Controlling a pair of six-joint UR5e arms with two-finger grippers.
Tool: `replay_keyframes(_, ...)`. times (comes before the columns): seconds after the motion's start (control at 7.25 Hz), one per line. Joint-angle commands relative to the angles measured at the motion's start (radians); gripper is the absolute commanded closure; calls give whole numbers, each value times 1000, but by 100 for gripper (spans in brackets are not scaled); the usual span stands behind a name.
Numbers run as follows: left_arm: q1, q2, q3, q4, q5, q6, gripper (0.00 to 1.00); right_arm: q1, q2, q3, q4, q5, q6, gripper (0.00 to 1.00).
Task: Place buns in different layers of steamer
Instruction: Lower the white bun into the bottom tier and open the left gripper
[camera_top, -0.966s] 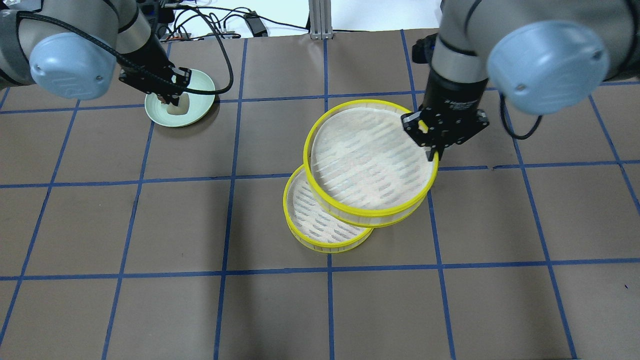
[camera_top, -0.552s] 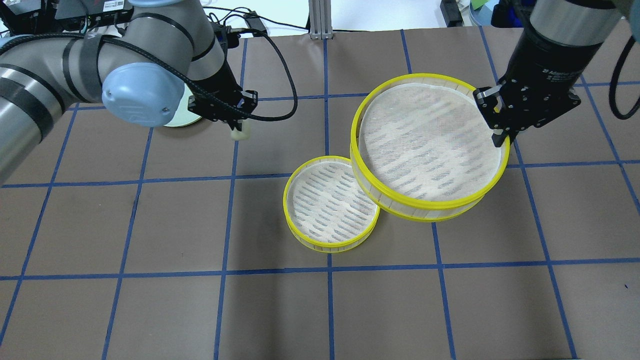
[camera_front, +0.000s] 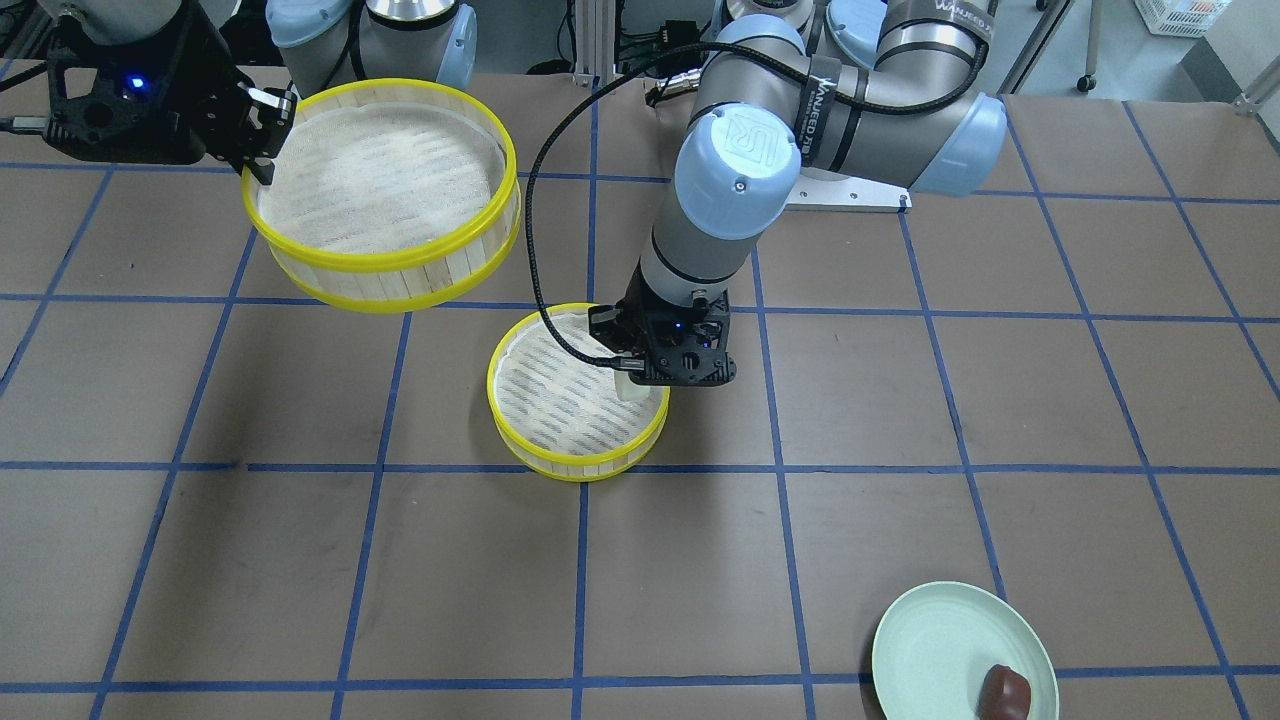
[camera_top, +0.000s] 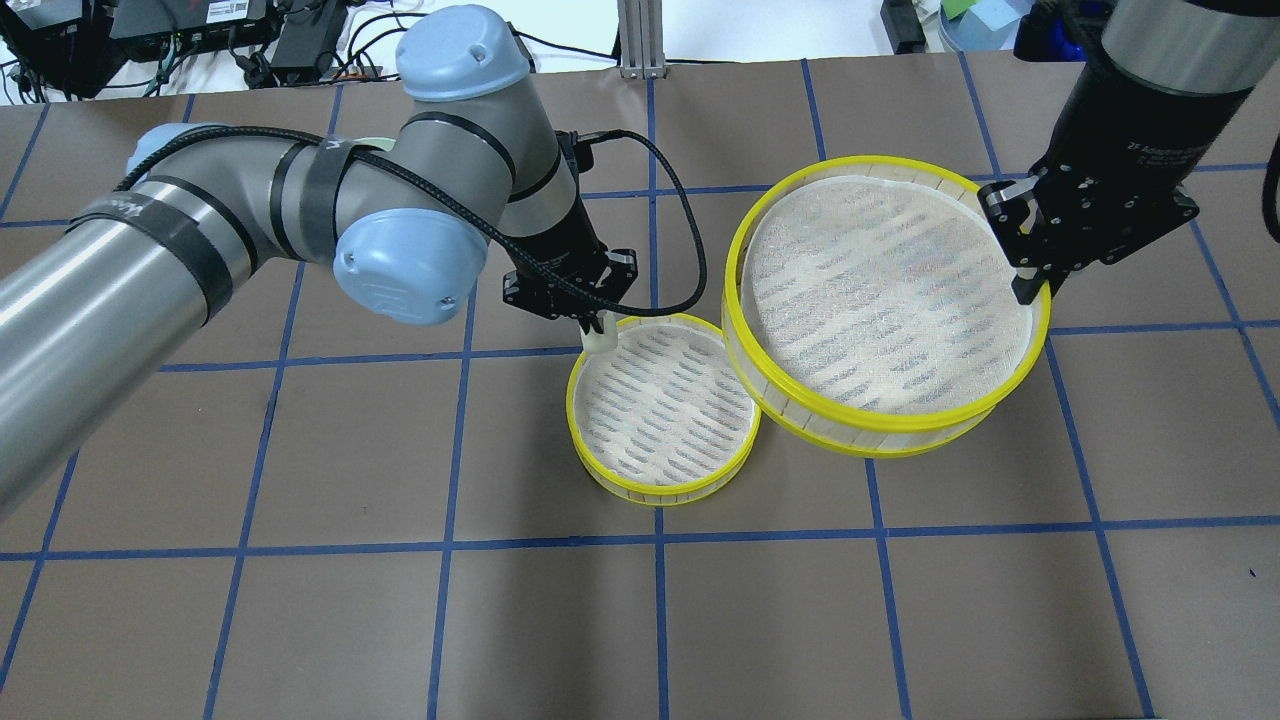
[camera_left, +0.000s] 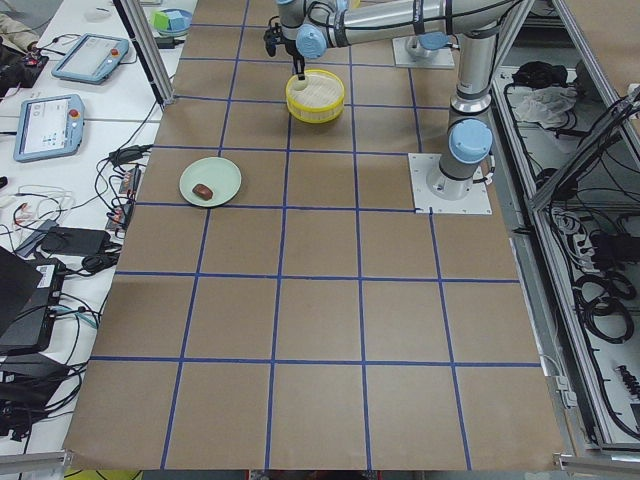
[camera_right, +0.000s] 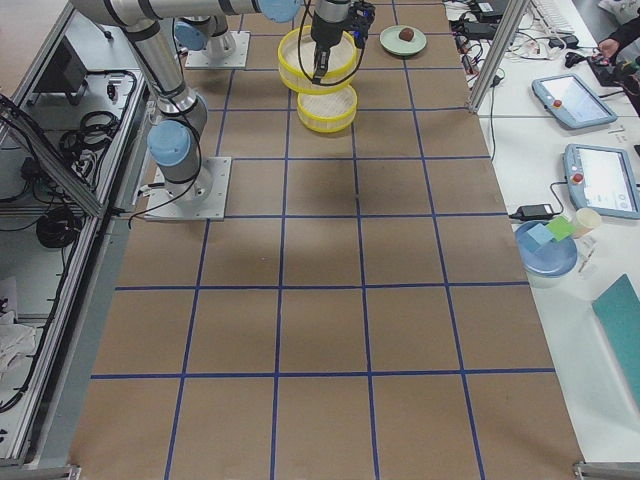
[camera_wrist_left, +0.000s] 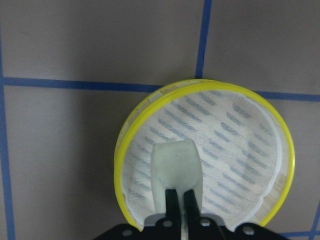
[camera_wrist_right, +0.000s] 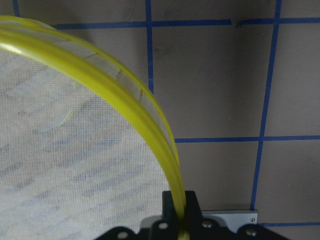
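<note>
cream bun: near end hidden behind left tool

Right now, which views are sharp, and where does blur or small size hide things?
Left wrist view: the white bun is sharp, the dark left fingers slightly soft. Right wrist view: the lifted tier's yellow rim blurs close to the lens. Exterior left view: the brown bun is only a tiny dark spot on the green plate.

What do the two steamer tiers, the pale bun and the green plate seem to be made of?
The lifted tier and lower tier: walls look like pale wood or bamboo slats, seams visible; glossy yellow rims, likely plastic; whitish woven floor, perhaps cloth. The pale bun: matte, smooth, probably foam or soft plastic. The plate: pale green, smooth, slight sheen; plastic or glazed ceramic.
</note>
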Motion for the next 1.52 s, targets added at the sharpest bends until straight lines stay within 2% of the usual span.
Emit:
replay_keyframes(0.0,-18,-13,-15,5,-64,-9,100,-1,-3,0,4,-3,-4,100)
replay_keyframes(0.14,-18,-16,-22,4,-61,-11,78,-1,-3,0,4,-56,-5,100)
replay_keyframes(0.28,-20,-14,-28,4,-52,-13,6,-1,-3,1,3,-90,-18,100)
replay_keyframes(0.41,-18,-13,-28,4,-50,-11,0,-1,-3,2,4,-92,-18,100)
replay_keyframes(0.83,-1,-7,-18,-1,-26,-6,0,-1,-3,2,3,-89,-18,100)
replay_keyframes(0.97,31,-5,-12,4,29,0,0,-1,-3,3,4,-89,-15,100)
replay_keyframes(1.24,159,12,-8,7,54,23,0,6,-5,6,1,-78,1,100)
replay_keyframes(1.38,212,12,-2,8,57,87,0,19,6,6,-2,-28,51,100)
